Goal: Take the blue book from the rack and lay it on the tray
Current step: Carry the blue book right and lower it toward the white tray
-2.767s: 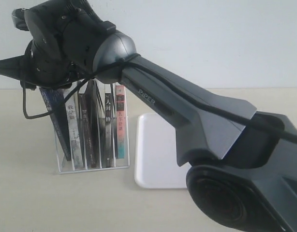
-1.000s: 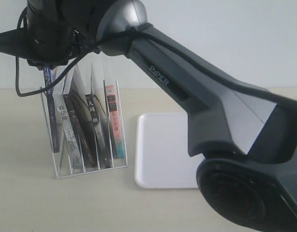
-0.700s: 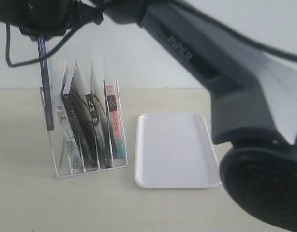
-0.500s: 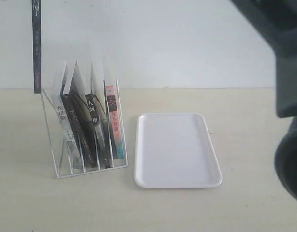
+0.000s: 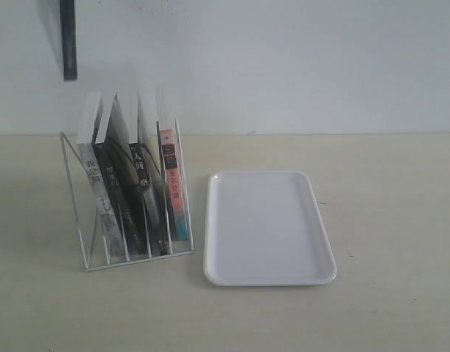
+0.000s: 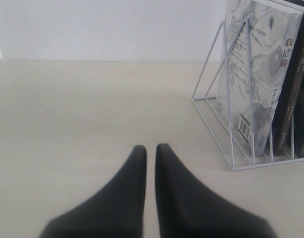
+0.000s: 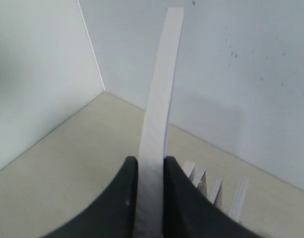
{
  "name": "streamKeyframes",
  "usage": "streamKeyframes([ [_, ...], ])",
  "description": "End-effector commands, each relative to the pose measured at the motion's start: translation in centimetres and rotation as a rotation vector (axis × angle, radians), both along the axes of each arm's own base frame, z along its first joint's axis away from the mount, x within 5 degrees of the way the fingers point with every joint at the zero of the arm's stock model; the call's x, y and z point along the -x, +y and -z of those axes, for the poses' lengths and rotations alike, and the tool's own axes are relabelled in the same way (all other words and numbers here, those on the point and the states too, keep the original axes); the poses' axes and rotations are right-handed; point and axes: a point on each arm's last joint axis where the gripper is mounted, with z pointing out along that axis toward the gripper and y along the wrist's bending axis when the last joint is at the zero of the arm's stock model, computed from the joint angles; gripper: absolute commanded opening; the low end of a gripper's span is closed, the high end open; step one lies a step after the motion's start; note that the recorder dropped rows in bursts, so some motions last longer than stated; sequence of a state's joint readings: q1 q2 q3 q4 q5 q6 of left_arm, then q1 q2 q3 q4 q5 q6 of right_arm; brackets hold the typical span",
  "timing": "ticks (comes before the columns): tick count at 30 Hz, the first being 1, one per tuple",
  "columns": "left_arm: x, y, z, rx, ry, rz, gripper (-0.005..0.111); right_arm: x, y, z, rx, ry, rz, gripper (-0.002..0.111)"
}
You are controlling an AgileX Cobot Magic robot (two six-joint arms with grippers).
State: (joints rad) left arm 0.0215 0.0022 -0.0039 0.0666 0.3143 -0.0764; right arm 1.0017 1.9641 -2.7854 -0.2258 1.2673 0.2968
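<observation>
The blue book hangs spine-out at the top left of the exterior view, well above the rack and clear of it. Only its lower end shows there. In the right wrist view my right gripper is shut on the book's pale page edge, with the tops of the racked books far below. The white tray lies flat to the right of the rack with nothing on it. My left gripper sits low over the table beside the rack, fingers together and holding nothing.
Several books stay in the rack: a grey-white marbled one, black-spined ones and a pink-and-teal one. A white wall stands behind the beige table. Neither arm shows in the exterior view.
The right arm has risen out of the exterior view, lifting the blue book up out of its leftmost rack slot. The rack has been left slightly turned, its books leaning left.
</observation>
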Motion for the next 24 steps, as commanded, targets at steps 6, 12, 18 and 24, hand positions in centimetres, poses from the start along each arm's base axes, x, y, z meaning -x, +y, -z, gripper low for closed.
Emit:
streamKeyframes([
  [6,0.0,0.0,0.0,-0.005,-0.006,0.009,0.006,5.2,-9.2,-7.6,-0.122,-0.263,0.022,0.0],
  [12,0.0,0.0,0.0,-0.005,-0.006,0.009,0.006,7.1,-13.7,-8.6,-0.071,-0.309,0.109,0.0],
  [18,0.0,0.0,0.0,-0.005,-0.006,0.009,0.006,7.5,-15.7,-5.1,0.084,-0.209,0.188,0.0],
  [24,0.0,0.0,0.0,-0.005,-0.006,0.009,0.006,6.5,-16.4,1.6,0.281,-0.106,0.331,0.0],
])
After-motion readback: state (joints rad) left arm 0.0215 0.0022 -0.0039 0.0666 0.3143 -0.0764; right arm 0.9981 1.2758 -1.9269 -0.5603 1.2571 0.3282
